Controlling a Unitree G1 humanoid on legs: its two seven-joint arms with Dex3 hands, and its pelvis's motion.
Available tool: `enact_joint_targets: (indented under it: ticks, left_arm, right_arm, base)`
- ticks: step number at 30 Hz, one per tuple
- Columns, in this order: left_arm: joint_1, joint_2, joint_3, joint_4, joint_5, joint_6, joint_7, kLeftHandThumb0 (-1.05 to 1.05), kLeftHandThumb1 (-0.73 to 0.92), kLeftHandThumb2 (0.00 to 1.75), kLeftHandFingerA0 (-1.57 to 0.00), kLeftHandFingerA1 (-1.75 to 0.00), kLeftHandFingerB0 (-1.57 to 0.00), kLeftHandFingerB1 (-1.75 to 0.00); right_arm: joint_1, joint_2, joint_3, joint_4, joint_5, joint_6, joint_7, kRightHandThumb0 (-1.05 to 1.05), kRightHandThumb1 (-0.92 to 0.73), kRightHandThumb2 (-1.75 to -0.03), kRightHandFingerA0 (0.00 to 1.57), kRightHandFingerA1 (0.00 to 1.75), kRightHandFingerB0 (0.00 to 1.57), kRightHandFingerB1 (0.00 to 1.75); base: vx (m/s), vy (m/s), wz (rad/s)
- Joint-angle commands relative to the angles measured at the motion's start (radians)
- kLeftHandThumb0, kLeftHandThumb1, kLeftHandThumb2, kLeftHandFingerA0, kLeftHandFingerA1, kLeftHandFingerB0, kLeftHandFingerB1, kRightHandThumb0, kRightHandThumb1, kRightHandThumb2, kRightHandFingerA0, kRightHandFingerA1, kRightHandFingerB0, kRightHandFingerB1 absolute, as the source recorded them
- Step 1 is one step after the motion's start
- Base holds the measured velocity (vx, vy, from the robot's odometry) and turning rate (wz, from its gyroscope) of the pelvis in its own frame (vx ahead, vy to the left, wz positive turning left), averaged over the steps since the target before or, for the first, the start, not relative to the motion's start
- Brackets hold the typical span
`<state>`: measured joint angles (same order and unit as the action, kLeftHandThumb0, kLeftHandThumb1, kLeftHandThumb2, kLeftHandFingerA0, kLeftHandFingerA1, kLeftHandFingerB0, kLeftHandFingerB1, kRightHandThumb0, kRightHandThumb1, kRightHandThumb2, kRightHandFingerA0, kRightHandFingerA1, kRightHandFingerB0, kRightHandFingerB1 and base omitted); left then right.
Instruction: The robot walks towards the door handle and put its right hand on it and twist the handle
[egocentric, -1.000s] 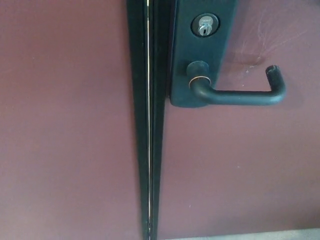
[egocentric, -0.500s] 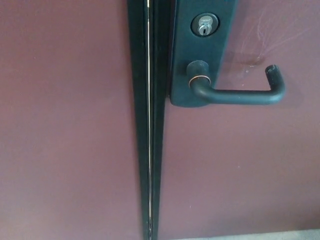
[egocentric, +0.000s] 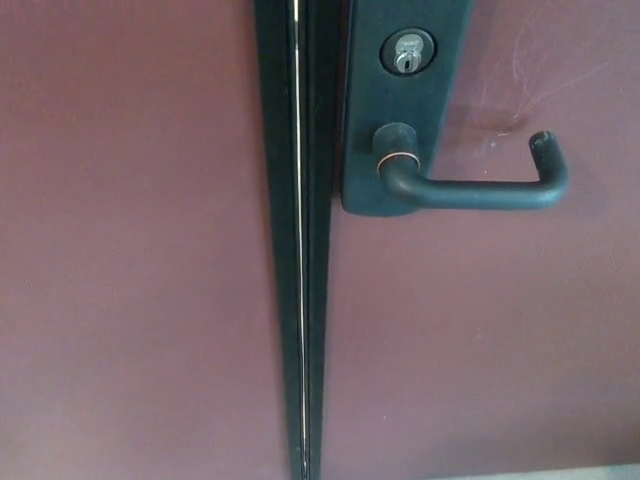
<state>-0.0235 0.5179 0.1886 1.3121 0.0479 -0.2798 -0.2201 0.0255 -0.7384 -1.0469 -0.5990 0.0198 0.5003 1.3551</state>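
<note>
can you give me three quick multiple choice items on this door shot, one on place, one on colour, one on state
1. Where is the keyhole relative to the door handle?
A. above it
B. below it
C. level with it, to its right

2. What colour are the door panels?
A. white
B. reddish brown
C. green

3. How does the handle's lever stand?
A. pointing straight down
B. missing
C. about level, nothing touching it

Answers:
1. A, the keyhole sits higher on the dark plate.
2. B, both panels are reddish brown.
3. C, the lever runs sideways and no hand shows.
</note>
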Motion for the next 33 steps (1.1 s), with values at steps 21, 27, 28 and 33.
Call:
enact_joint_targets:
  ticks: [21,27,28,33]
  left_arm:
    - [0.025,-0.039,0.007,0.001,-0.013,-0.009,-0.016,-0.31,0.3,0.59,-0.64,-0.85,-0.54,-0.71]
    - [0.009,-0.035,0.007,-0.002,-0.013,-0.009,-0.015,-0.32,0.3,0.59,-0.62,-0.85,-0.53,-0.7]
    - [0.009,-0.035,0.007,-0.002,-0.013,-0.009,-0.015,-0.32,0.3,0.59,-0.62,-0.85,-0.53,-0.7]
    - [-0.014,-0.038,-0.011,-0.004,0.007,-0.016,0.003,-0.29,0.3,0.61,-0.64,-0.86,-0.54,-0.7]
  right_arm:
    - [0.106,0.635,0.884,1.315,-0.495,-0.502,-1.112,-0.76,-0.51,-0.83,0.27,0.44,0.19,0.39]
    - [0.068,0.635,0.907,1.58,-0.483,-0.532,-1.269,-0.73,-0.63,-0.6,0.24,0.32,0.21,0.28]
    - [0.064,0.633,0.912,1.59,-0.479,-0.537,-1.275,-0.73,-0.63,-0.6,0.24,0.32,0.21,0.28]
    - [0.01,0.578,0.953,1.707,-0.484,-0.473,-1.299,-0.73,-0.65,-0.6,0.22,0.32,0.19,0.27]
  base:
    - [0.0,0.0,0.0]
    - [0.0,0.0,0.0]
    - [0.0,0.0,0.0]
    - [0.0,0.0,0.0]
